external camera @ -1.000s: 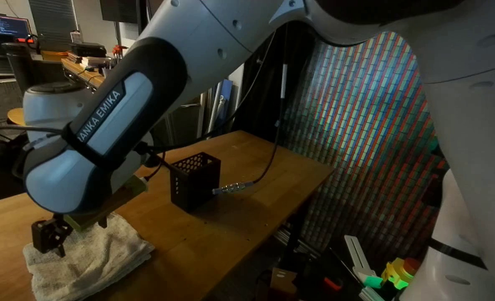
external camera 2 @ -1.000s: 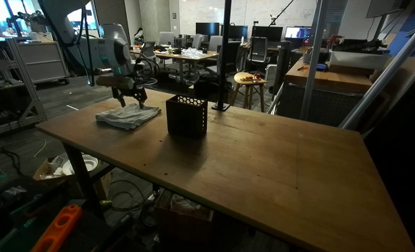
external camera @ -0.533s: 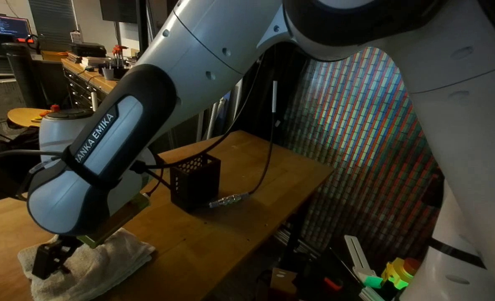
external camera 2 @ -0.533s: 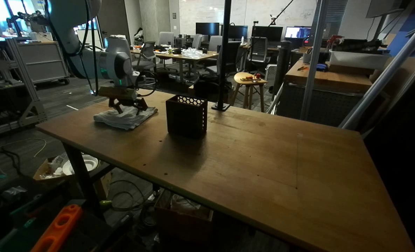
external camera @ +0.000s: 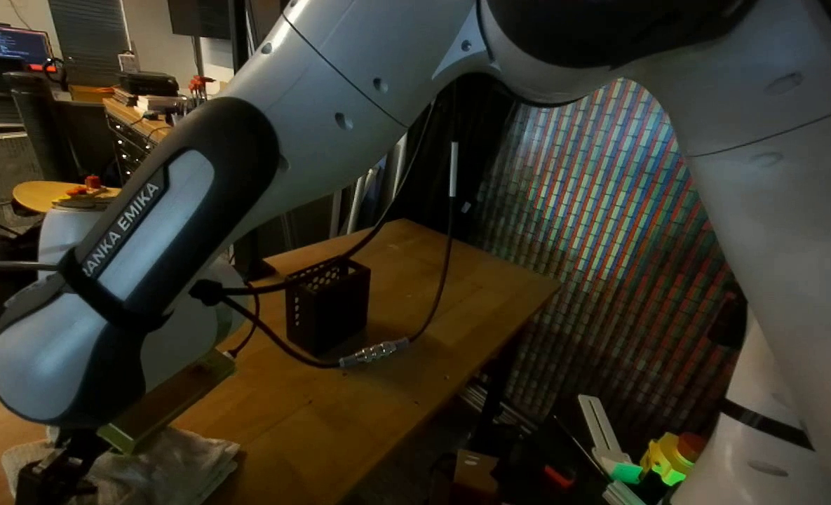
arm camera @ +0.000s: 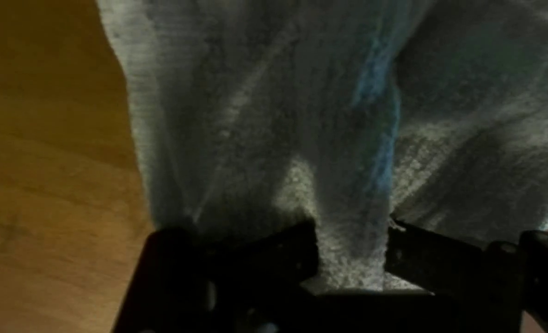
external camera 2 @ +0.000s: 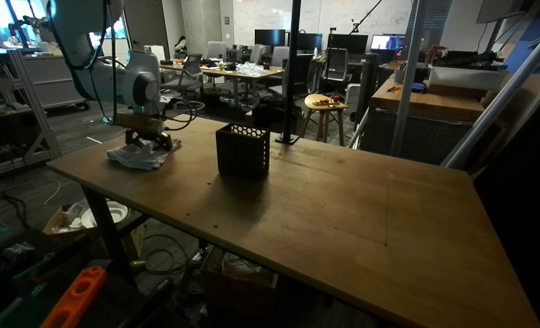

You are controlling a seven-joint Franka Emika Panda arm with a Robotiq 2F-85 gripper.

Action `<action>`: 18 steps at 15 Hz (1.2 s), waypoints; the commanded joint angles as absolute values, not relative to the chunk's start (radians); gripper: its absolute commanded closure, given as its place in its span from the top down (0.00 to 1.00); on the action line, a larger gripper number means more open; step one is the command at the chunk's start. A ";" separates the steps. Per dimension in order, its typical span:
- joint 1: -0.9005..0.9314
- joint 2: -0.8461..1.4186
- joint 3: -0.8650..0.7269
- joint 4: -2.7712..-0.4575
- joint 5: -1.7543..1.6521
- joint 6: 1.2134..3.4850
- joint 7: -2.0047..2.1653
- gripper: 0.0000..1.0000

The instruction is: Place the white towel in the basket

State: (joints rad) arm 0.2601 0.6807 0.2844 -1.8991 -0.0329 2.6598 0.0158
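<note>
Towel (external camera 2: 137, 157) on table (external camera 2: 342, 200), bunched and now dragged farther from basket (external camera 2: 241, 155) by gripper (arm camera: 352, 250), about half closed with fold apparently pinched between tips (firmness of hold uncertain). Grasp likely made; next, lift and carry over basket.

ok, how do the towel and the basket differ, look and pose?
The towel is pale and soft-looking; the basket is dark and perforated.
The towel lies low and rumpled; the basket stands upright, taller.
The claw is down at the towel, apart from the basket.
Shared: both are on the wooden table.
</note>
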 commanded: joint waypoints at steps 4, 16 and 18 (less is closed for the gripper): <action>0.215 0.605 0.334 -2.017 0.072 2.709 -0.032 0.00; 0.205 0.456 0.296 -2.097 0.086 2.677 -0.011 0.00; 0.205 0.415 0.266 -2.097 0.069 2.659 -0.001 0.00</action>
State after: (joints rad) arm 0.2080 0.5070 0.2974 -2.0627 0.0708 2.6803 -0.0030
